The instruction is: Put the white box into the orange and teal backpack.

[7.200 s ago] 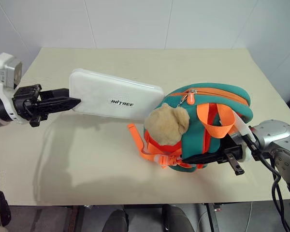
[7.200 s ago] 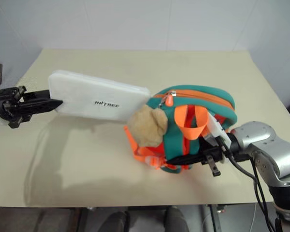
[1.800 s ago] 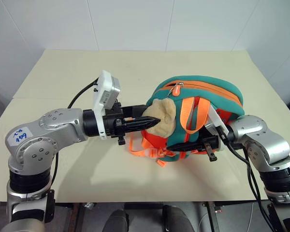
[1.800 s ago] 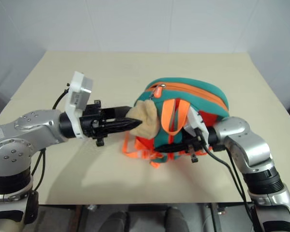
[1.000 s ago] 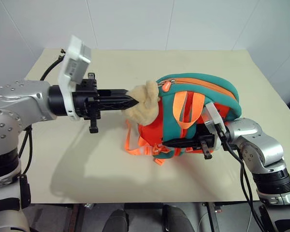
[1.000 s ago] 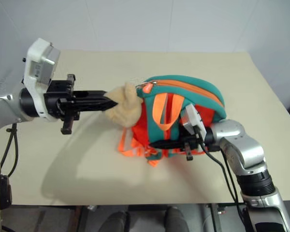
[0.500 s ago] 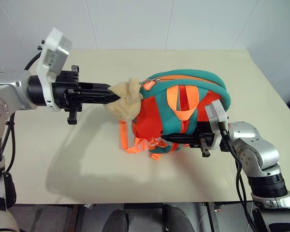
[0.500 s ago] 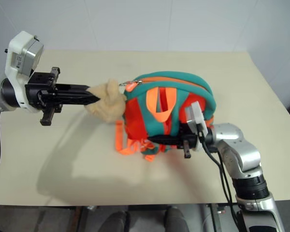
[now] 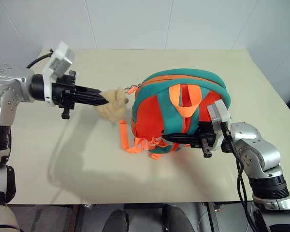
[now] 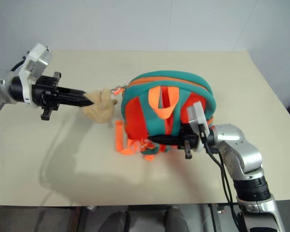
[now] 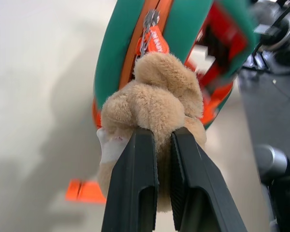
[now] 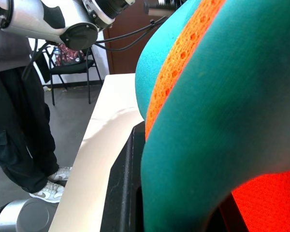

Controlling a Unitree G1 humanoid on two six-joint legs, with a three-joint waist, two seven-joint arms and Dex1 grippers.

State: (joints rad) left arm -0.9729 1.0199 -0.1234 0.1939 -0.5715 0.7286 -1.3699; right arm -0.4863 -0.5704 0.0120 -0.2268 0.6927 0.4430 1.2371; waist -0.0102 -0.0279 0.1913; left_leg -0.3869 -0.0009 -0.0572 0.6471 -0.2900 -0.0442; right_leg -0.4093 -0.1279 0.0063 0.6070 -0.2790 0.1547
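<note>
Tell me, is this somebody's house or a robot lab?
Probably a robot lab or test room. There's a plain beige table against bare white walls, and a black chair on a grey floor beside loose cables.

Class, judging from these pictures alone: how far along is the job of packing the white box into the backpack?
Done, apparently: the orange and teal backpack looks zipped, so the box is presumably inside. In hand: the left gripper pinches the plush bear, pulling at the zipper tab; the right gripper grips a teal strap. Left: letting go.

One of the right gripper's (image 9: 170,138) fingertips lies in plain view on top of the orange and teal backpack's (image 9: 183,111) teal straps.
</note>
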